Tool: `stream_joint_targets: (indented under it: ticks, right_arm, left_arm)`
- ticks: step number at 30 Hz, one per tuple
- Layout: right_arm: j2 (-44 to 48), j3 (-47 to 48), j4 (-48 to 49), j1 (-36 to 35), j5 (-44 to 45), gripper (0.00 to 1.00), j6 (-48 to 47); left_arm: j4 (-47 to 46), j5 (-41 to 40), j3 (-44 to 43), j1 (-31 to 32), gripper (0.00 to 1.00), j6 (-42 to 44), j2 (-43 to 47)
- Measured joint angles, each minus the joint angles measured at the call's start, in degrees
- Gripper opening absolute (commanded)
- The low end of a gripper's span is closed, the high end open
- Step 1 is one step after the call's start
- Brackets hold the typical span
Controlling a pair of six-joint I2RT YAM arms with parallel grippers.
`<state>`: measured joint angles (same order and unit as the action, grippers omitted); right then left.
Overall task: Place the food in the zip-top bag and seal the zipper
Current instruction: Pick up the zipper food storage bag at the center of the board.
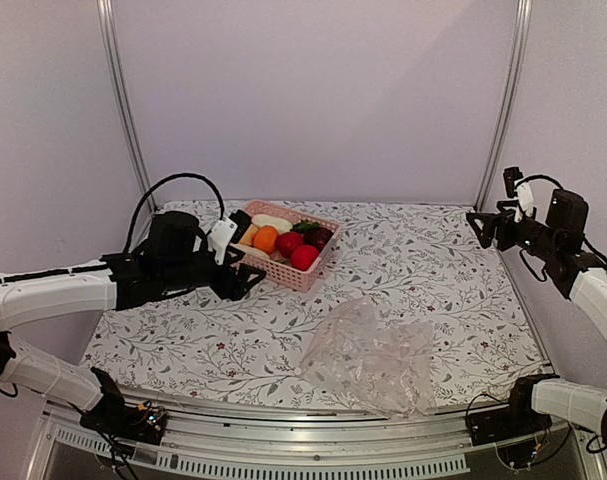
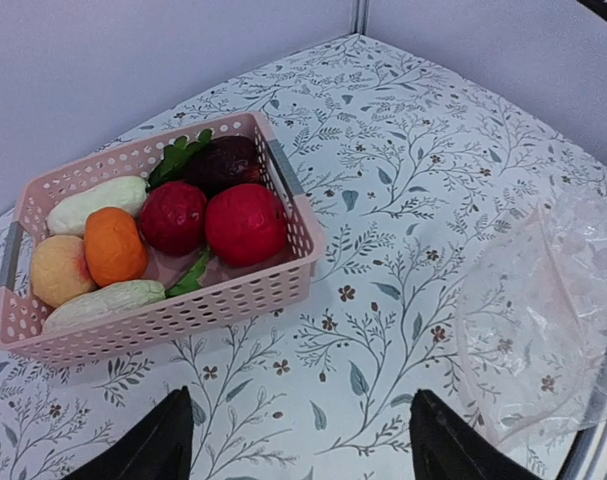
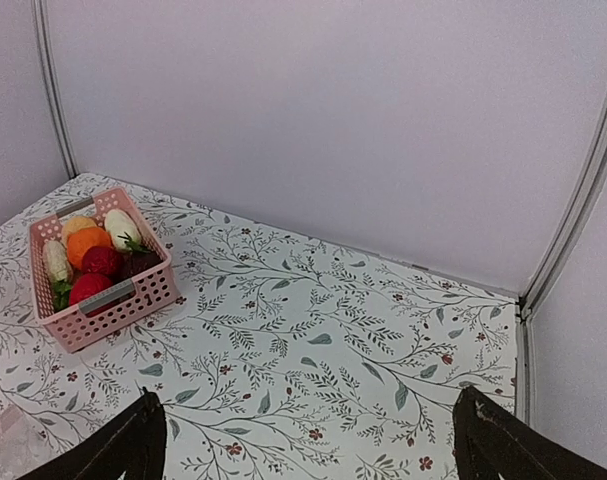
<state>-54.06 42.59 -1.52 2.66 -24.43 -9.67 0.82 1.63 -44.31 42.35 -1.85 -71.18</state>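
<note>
Pale lilac walls [image 1: 313,90] close round a worktop [image 1: 433,260] covered in a leaf-patterned cloth. We see the pink basket [image 1: 301,275] toward the far edge, left of centre, and the food [image 2: 173,215] lies inside it: two red round pieces [image 2: 245,222], an orange [image 2: 113,245], a beige piece [image 2: 58,268], two white radishes [image 2: 95,203] with green leaves, and a dark purple piece [image 2: 228,160]. The zip-top bag [image 1: 368,355] lies crumpled on the cloth near the front edge, right of centre, well apart from the basket. Its zipper we cannot make out. Our left claw [image 2: 301,450] hovers just beside the basket's near side, jaws spread and gripping nothing. Our right claw [image 3: 313,445] hangs raised at the far right, jaws wide apart, well away from bag and basket.
</note>
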Motion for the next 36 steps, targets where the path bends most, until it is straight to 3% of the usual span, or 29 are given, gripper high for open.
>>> stream_joint_targets:
  ticks: [4,10,14,21,29,36]
  right_arm:
    - [0.00,-1.44,0.31,0.22,-2.73,0.99,-1.92]
    - [-0.04,-3.48,-1.75,0.42,-9.57,0.97,-9.64]
    - [-0.26,-3.48,-3.13,0.42,-13.00,0.96,-13.49]
    - [-0.44,-3.48,-4.98,0.42,-16.50,0.95,-17.35]
    - [-1.64,-3.48,-6.47,0.42,-18.34,0.94,-19.23]
    - [-1.64,-3.48,-7.72,0.44,-20.28,0.94,-20.00]
  left_arm:
    - [-0.66,5.03,0.46,1.25,0.62,0.96,-0.11]
    - [0.48,15.04,0.04,3.87,0.67,2.54,-1.73]
    - [3.15,18.69,-1.79,7.02,0.64,2.49,-5.66]
    - [4.70,20.41,-1.95,9.73,0.55,-0.57,-9.01]
    - [1.66,17.00,-4.22,9.38,0.56,-6.62,-16.24]
    - [-2.19,19.65,-10.67,8.87,0.59,-5.86,-25.73]
